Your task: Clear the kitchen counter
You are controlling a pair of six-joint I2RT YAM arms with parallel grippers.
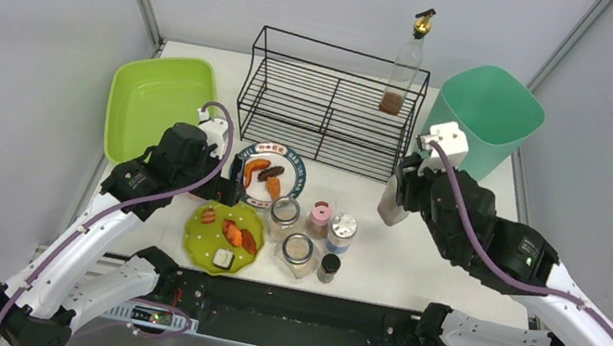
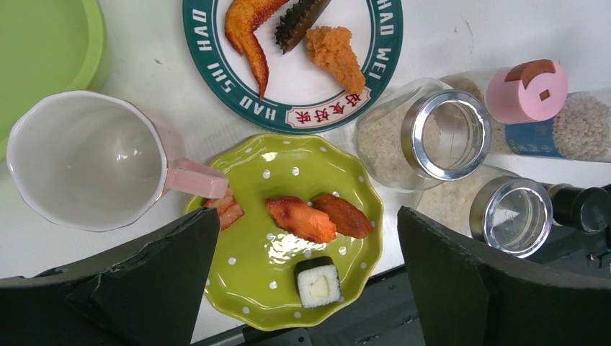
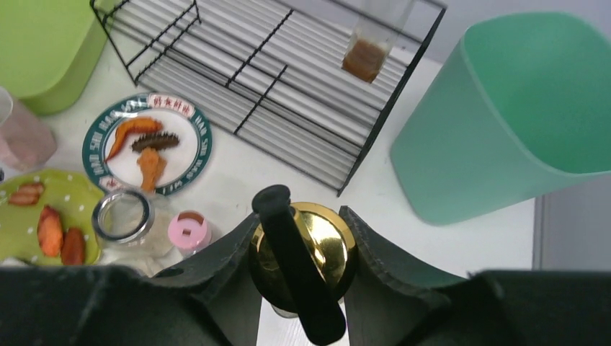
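- A large white rectangular desk (image 1: 391,262) with a black-and-metal front rail fills the middle of the overhead view; it runs from the arm bases back to the grey wall, and everything below stands on it
- A black wire two-tier rack (image 1: 310,127) stands at the far centre; just to its right is a tall mint-green plastic bin (image 1: 480,127), empty inside
- A lime-green square plastic tub (image 1: 154,105) sits at the far left, also empty
- The right end effector (image 3: 302,259) is closed narrowly around the neck of a clear bottle with a gold cap and black pour spout (image 3: 313,249), between the rack and the bin; whether its base touches the desk cannot be told
- The left end effector (image 2: 306,288) is spread wide, holding nothing, above a lime-green scalloped plate with white dots (image 2: 288,162); this plate carries orange fish pieces and one sushi roll
- A round white plate with a dark green lettered rim (image 1: 278,148) lies just behind it, holding two fried pieces and a dark sea cucumber
- A slim clear glass bottle with brown liquid (image 1: 403,72) stands upright on the rack's top right end
- A white mug with a pink handle (image 2: 79,158) stands beside the dotted plate, its handle touching that plate's rim
- Two clear glass jars with metal rims (image 1: 284,212) (image 1: 297,254) stand right of the plates; a pink-capped shaker (image 1: 320,218), a silver-capped shaker (image 1: 341,231) and a small dark-capped jar (image 1: 329,267) cluster beside them
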